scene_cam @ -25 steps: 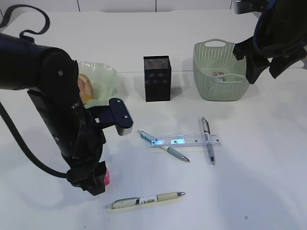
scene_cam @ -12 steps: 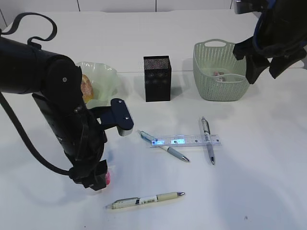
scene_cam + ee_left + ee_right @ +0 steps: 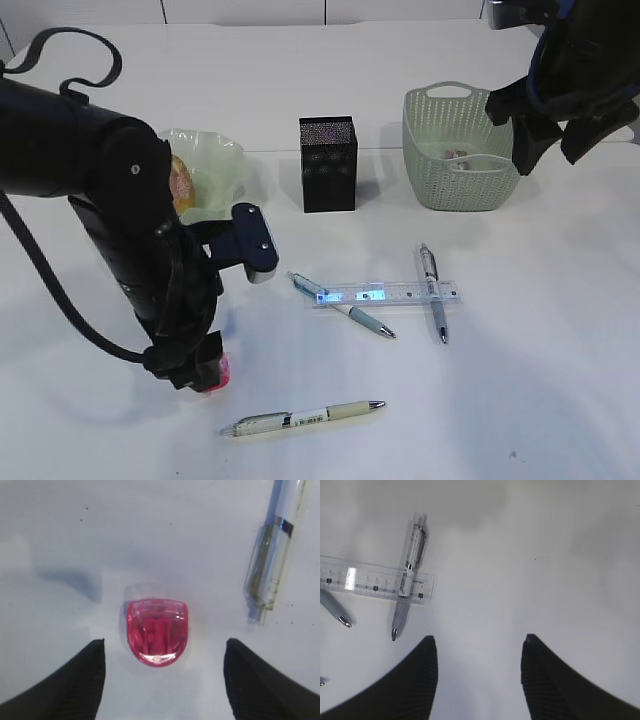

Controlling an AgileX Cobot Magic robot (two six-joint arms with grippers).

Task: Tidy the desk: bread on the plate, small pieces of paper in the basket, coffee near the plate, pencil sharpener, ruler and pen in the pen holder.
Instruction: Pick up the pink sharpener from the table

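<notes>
Left claw [image 3: 162, 680] hung spread wide over the pink pencil sharpener [image 3: 157, 637], which sat on the tabletop [image 3: 200, 540] between its fingers, untouched, a pen [image 3: 272, 555] just beside. Right claw [image 3: 477, 680] was spread too, empty, up by the basket [image 3: 458, 150].

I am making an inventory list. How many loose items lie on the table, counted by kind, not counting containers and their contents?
Pens: 3
Clear ruler: 1
Pink pencil sharpener: 1
Total: 5
</notes>
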